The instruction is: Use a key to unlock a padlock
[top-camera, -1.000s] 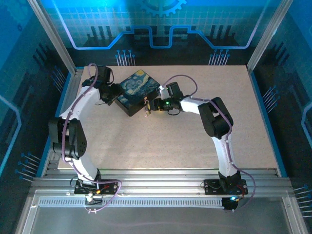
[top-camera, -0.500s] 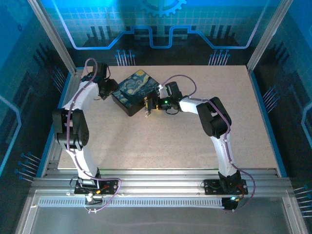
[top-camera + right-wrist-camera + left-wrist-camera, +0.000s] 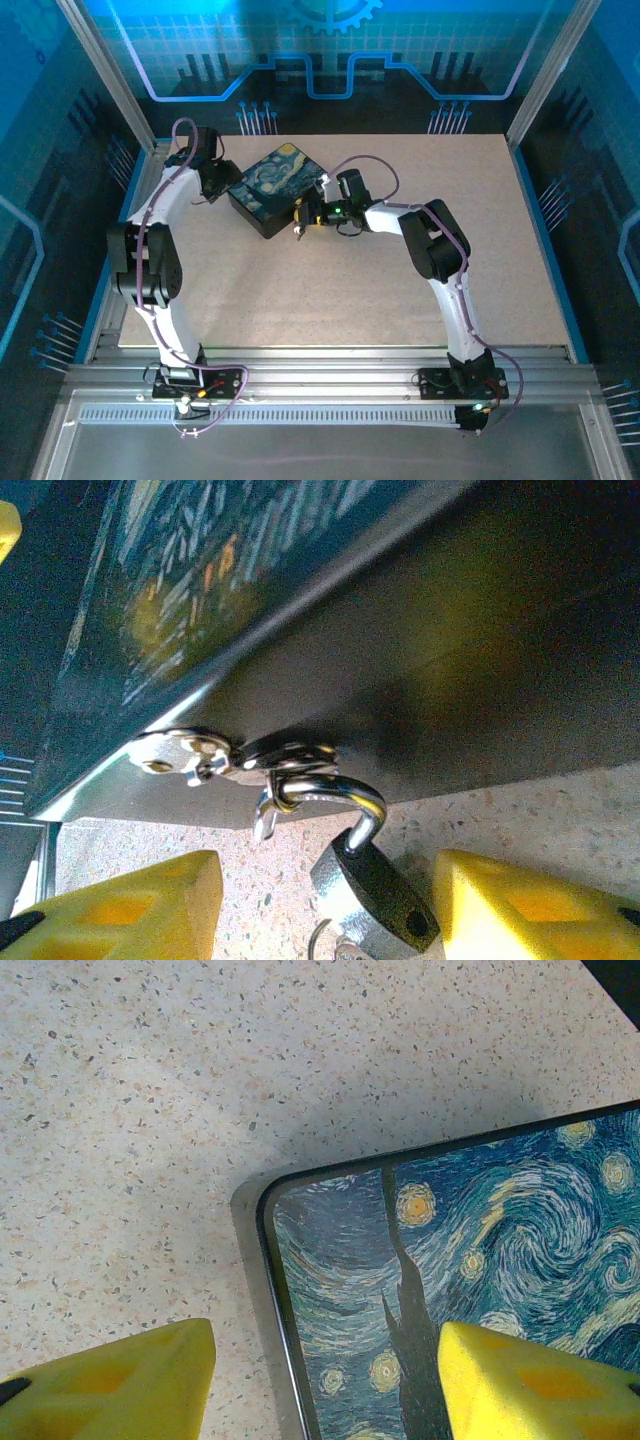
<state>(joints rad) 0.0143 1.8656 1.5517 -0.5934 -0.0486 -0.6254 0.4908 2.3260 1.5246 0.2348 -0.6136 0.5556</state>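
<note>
Fingers [image 3: 110, 905] of the right gripper [image 3: 320, 920] are standing open, flanking the padlock [image 3: 375, 895] without gripping it. Meanwhile the left gripper [image 3: 320, 1385] is also gaping, straddling a corner of the starry box [image 3: 480, 1260] over the worktop [image 3: 150, 1110]. Padlock is hanging by its shackle [image 3: 335, 790] from the hasp [image 3: 200, 760] on the box's side wall, long axis slanting, body lowest, close above the worktop. Judging it small, rigid, slick metal, swinging loosely: pinching the flat body faces looks best, leaving the bottom end clear.
</note>
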